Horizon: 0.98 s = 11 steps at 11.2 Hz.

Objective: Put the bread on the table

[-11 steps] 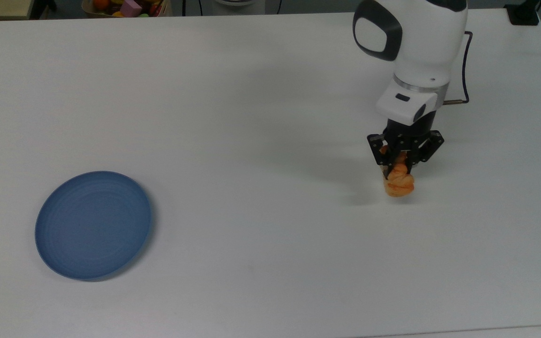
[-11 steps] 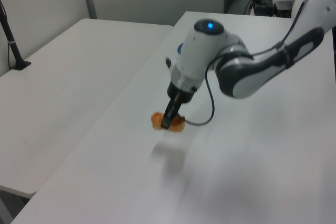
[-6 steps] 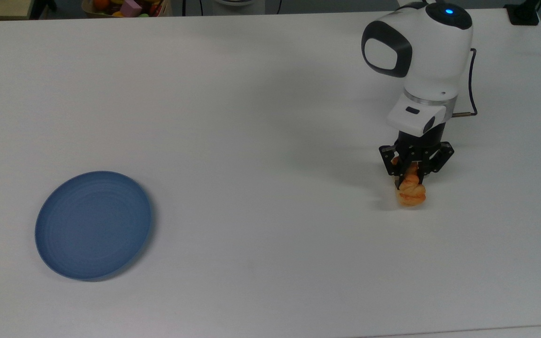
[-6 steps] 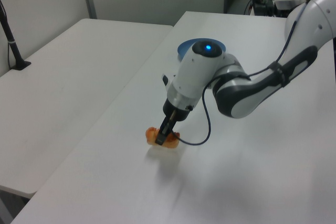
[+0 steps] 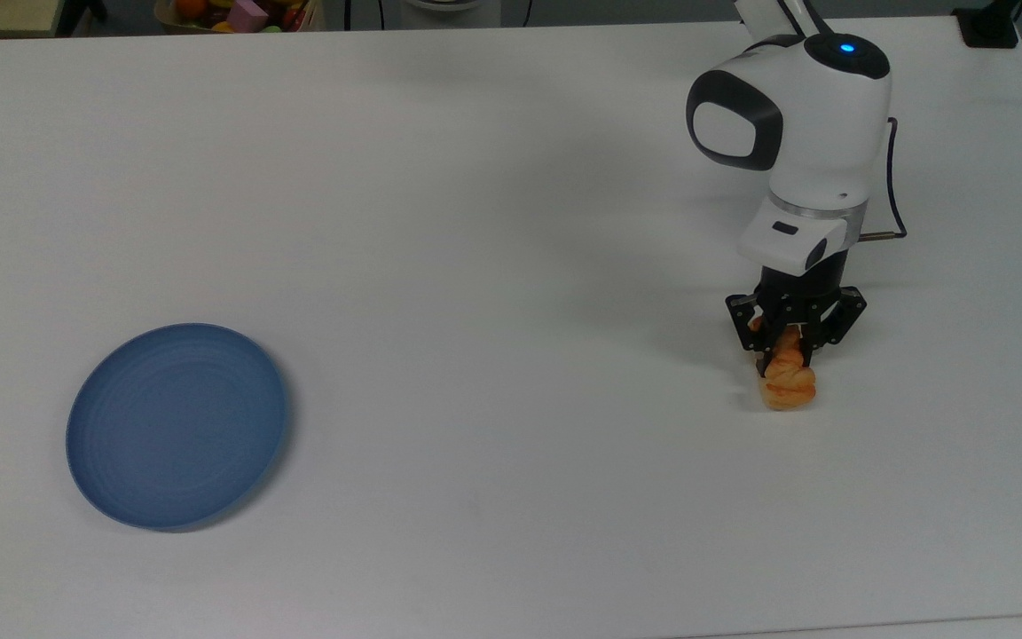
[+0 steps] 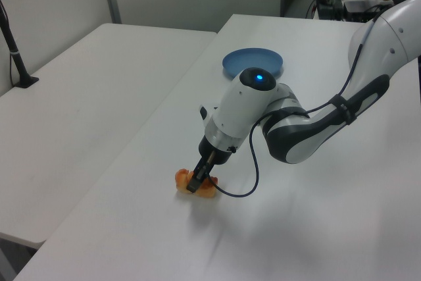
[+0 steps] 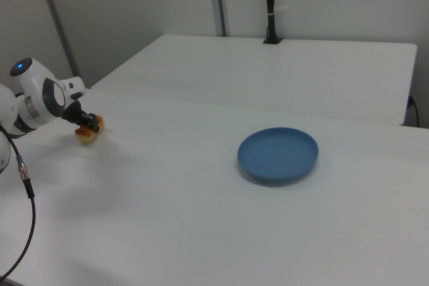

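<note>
The bread (image 5: 788, 382) is a small golden-orange braided pastry low on the white table (image 5: 475, 248), at the top view's right. Its shadow sits tight under it, so it seems to touch the surface. My gripper (image 5: 787, 353) points down over the bread's far end, with the black fingers opening around it. In the left view the bread (image 6: 187, 183) lies near the table's left edge with the gripper (image 6: 196, 182) on it. In the right view the bread (image 7: 88, 132) and gripper (image 7: 84, 125) are at the far left.
A round blue plate (image 5: 176, 425) lies far off at the top view's left, also seen as the plate (image 6: 252, 62) and the plate (image 7: 278, 154). A box of coloured toys (image 5: 240, 12) sits beyond the far edge. A second white table (image 6: 79, 97) adjoins.
The arm has moved down and toward the top view's lower right, carrying the bread. The bread has come lower, down to the tabletop. The plate has not moved.
</note>
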Each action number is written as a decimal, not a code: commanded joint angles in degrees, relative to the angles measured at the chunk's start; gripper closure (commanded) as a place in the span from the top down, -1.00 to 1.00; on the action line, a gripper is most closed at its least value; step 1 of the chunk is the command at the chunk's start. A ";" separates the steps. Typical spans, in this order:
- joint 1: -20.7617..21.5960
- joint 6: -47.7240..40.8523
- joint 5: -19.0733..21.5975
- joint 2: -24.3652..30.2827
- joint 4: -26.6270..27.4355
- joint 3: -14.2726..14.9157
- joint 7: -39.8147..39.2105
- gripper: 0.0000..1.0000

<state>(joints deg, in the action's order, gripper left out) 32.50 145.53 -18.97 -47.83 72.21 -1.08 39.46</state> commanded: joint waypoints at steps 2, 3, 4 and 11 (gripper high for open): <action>0.02 0.81 -2.39 -0.25 -0.22 0.29 1.41 1.00; -0.15 0.81 -2.39 0.10 0.30 0.29 1.32 1.00; -0.33 0.72 -2.48 0.80 0.56 0.29 1.23 1.00; -4.89 -19.36 -1.16 18.35 5.23 0.11 1.23 1.00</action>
<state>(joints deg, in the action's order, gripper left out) 29.14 135.39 -19.75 -38.62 72.40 -0.83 39.51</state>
